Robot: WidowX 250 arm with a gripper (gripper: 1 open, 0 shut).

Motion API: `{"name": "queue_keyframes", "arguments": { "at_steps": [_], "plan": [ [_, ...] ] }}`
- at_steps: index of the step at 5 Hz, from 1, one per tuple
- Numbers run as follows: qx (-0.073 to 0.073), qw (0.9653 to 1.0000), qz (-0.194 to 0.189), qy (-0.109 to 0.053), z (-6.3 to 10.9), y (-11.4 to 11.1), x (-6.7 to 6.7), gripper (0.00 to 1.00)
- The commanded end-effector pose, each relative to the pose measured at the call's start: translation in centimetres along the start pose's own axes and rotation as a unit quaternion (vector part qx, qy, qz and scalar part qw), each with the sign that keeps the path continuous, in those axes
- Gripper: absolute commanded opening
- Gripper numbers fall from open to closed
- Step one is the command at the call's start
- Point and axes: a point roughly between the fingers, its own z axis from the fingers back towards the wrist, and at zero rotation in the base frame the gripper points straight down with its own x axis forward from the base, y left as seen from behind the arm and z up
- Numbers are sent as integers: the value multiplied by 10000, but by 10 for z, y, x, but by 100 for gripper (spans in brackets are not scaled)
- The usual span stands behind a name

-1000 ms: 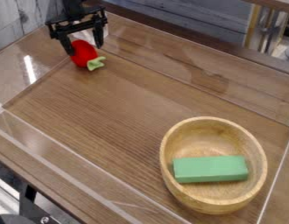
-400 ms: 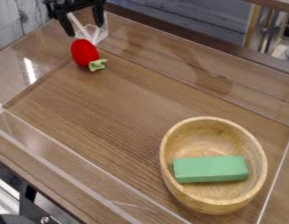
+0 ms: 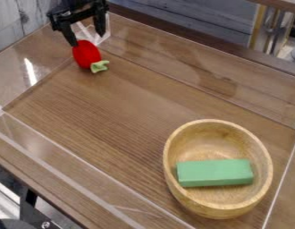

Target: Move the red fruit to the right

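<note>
**Ana:** Two things sit nearest the camera: a wooden bowl (image 3: 218,170) at the near right of the table (image 3: 114,134), and a green rectangular block (image 3: 214,173) lying flat inside it. Neither belongs to the job.

**Ben:** And the red fruit (image 3: 86,55)?

**Ana:** It lies far off, at the table's far left corner, well apart from the bowl. It rests on the wood on its side, with nothing holding it.

**Ben:** So how much of the task looks done?

**Ana:** None that shows, as far as one can judge. The fruit is at the left end, and the whole stretch of wood to its right is uncrossed. The pick-up, the carry to the right and the set-down all appear to remain.

**Ben:** Where is the gripper (image 3: 82,27)?

**Ana:** Just above and behind the fruit, pointing down. Its dark jaws stand spread apart and pinch nothing; whether a tip touches the fruit's top is hard to tell.

**Ben:** What does the fruit look like?

**Ana:** Small, bright red and rounded like a toy strawberry, with a light green leafy cap (image 3: 100,66) pointing toward the near right. It is far smaller than the bowl.
</note>
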Motion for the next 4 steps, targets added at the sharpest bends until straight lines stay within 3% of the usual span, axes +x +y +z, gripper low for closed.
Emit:
{"name": "queue_keyframes", "arguments": {
  "at_steps": [1, 3, 4],
  "plan": [
    [-104, 9994, -281, -194, 1, -6, 1, 100],
    [-219, 9966, -791, -95, -13, -3, -2, 100],
    [-244, 9979, -592, -95, -23, -3, -1, 0]
  ]
}}
